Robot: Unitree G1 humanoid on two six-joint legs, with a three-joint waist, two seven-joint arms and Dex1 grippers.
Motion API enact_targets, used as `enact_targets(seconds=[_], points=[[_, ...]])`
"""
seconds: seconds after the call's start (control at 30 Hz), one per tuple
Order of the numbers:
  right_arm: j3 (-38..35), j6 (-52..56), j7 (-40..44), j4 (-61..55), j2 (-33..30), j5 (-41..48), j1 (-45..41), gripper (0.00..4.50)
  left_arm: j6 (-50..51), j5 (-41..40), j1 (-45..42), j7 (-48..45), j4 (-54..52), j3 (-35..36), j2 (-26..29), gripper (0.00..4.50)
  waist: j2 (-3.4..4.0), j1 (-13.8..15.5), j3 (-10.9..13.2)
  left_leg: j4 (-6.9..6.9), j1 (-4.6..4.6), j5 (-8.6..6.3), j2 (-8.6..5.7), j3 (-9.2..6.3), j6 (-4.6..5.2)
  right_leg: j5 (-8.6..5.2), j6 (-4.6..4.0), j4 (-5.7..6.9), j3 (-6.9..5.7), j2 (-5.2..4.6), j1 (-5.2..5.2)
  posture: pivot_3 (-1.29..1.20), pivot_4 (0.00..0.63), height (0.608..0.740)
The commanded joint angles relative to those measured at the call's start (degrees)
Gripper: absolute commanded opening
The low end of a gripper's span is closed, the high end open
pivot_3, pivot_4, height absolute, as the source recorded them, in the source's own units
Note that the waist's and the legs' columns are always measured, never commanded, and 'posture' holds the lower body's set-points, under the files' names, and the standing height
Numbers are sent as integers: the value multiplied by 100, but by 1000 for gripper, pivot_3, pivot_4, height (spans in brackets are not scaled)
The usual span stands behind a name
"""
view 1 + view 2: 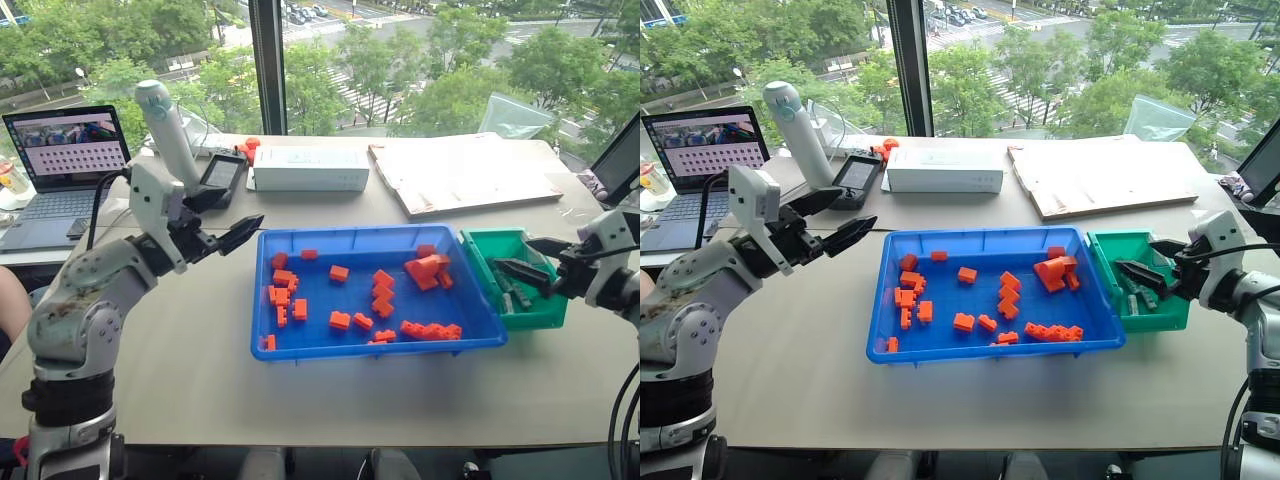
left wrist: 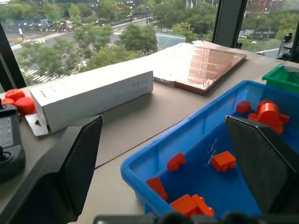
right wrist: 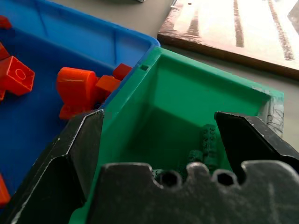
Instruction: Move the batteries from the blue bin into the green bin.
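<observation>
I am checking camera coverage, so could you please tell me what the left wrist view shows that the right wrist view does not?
Left wrist view: the white box, a black handheld device, and trees outside the window. Right wrist view: the inside of the green bin, where batteries lie. Both share the blue bin with orange blocks, the wooden board, and open black fingers.

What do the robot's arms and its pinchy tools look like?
The arms are chunky and silver-grey with round joints, a bit scuffed. The left arm has a white boxy block near its wrist and a black cable looping beside it. Each tool has two flat, pointed black fingers: the left tool and the right tool. The right arm is white and grey with black cables.
</observation>
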Motion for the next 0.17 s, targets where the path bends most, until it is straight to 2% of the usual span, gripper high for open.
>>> enact_targets(seconds=[0.03,0.17], points=[[-234,-225,-44,-255,-3,222,-42,4407,-104,-37,157,11,-238,110,99,4500,0,6,0,0,0,-1,1,0,-3,2,-2,-1,-1,0,-1,0,150,740],[-219,-197,-101,-327,-5,285,-56,4407,13,-149,149,-92,-134,38,151,4500,0,42,0,2,-1,-3,1,0,-5,0,-9,-11,-4,-1,0,0,150,740]])
